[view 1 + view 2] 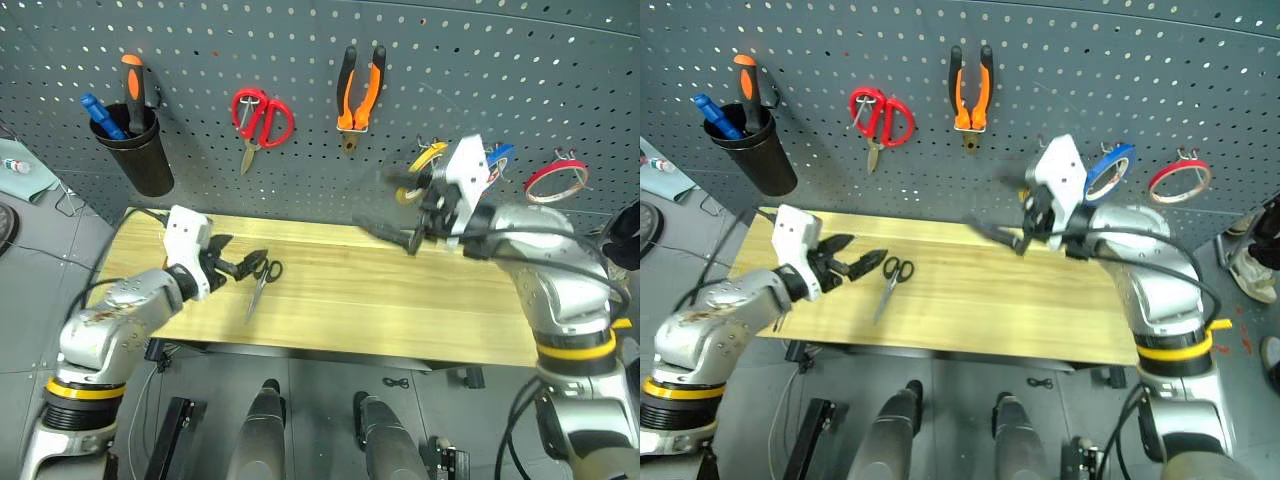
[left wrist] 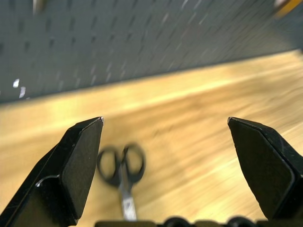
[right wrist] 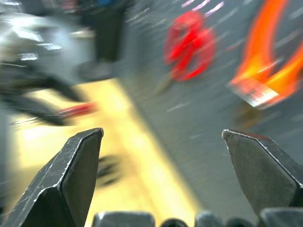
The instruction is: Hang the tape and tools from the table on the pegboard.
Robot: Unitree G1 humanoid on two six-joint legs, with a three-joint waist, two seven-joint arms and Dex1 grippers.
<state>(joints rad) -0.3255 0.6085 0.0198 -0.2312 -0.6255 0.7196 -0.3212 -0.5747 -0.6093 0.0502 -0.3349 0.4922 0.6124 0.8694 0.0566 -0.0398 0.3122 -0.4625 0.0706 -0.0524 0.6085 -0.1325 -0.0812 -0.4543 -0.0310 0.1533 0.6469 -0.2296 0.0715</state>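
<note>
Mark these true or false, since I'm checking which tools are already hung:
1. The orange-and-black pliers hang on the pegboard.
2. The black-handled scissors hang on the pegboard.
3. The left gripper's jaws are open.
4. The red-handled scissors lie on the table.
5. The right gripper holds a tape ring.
1. True: the pliers hang on the pegboard.
2. False: the black-handled scissors lie on the table.
3. True: the left gripper is open beside them.
4. False: the red-handled scissors hang on the board.
5. False: the right gripper is open and empty.
</note>
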